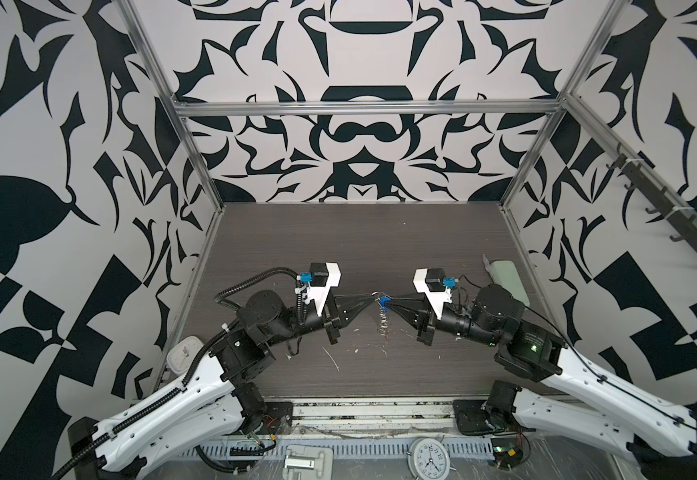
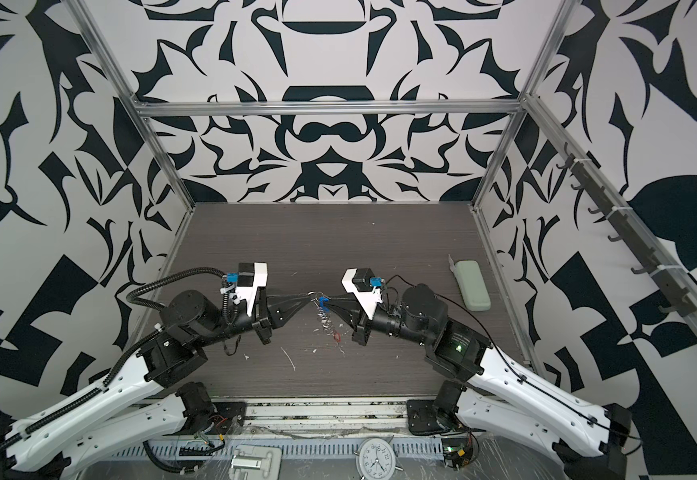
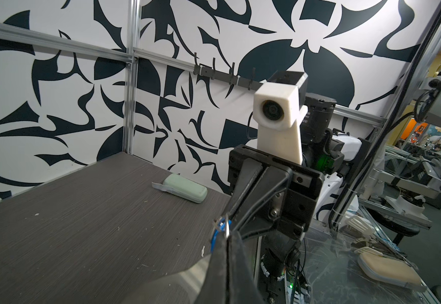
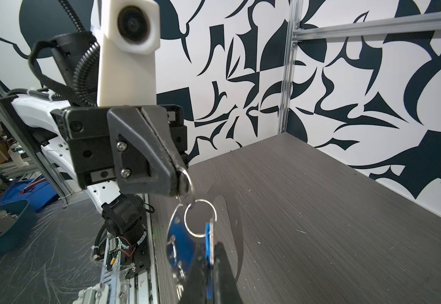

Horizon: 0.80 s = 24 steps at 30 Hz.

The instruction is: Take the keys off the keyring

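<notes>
Both grippers meet above the middle of the table. My left gripper [image 1: 373, 296] [image 2: 311, 295] [image 3: 227, 236] is shut on a small silver ring [image 4: 187, 179] at the top of the keyring. A larger ring [image 4: 200, 218] links below it and carries the blue-tagged key [image 4: 209, 237] [image 1: 385, 300] [image 2: 324, 300]. My right gripper [image 1: 389, 301] [image 2: 327, 301] [image 4: 210, 248] is shut on that blue tag. The rest of the keyring's chain [image 1: 382, 320] [image 2: 322, 318] hangs down toward the table, with a red tag [image 2: 337, 336] at its lower end. A shiny flat plate [image 4: 178, 244] hangs beside the blue key.
A pale-green oblong case [image 1: 509, 278] [image 2: 471, 284] [image 3: 185, 188] lies at the table's right side by the wall. A round alarm clock [image 1: 430, 455] and a white hinge-like part [image 1: 307, 461] lie in front of the table's edge. A hook rack [image 1: 671, 216] runs along the right wall.
</notes>
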### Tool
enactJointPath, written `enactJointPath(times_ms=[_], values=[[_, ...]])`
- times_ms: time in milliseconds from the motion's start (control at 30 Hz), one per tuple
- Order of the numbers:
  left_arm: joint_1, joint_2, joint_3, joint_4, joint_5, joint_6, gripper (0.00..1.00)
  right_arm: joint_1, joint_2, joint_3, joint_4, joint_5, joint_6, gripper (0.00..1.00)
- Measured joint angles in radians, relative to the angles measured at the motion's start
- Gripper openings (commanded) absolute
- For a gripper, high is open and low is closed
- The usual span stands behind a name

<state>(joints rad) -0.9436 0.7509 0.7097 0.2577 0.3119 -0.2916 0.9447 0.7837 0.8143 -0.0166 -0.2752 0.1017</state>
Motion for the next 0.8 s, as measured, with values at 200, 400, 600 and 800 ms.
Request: enactJointPath(times_ms=[200,400,600,800], values=[[0.0,-0.001,0.0,-0.016,0.011,0.0,0.0,0.006,0.003,0.002,-0.017,0.017,-0.017,0.0],[0.001,-0.011,0.0,-0.023,0.016,0.0,0.0,0.007,0.028,0.021,-0.021,0.013,-0.031,0.0],[0.003,-0.01,0.0,-0.031,0.032,-0.008,0.0,0.009,0.058,0.034,-0.025,0.004,-0.042,0.0],[0.008,-0.003,0.0,-0.033,0.055,-0.026,0.0,0.01,0.062,0.038,-0.036,0.01,-0.058,0.0]])
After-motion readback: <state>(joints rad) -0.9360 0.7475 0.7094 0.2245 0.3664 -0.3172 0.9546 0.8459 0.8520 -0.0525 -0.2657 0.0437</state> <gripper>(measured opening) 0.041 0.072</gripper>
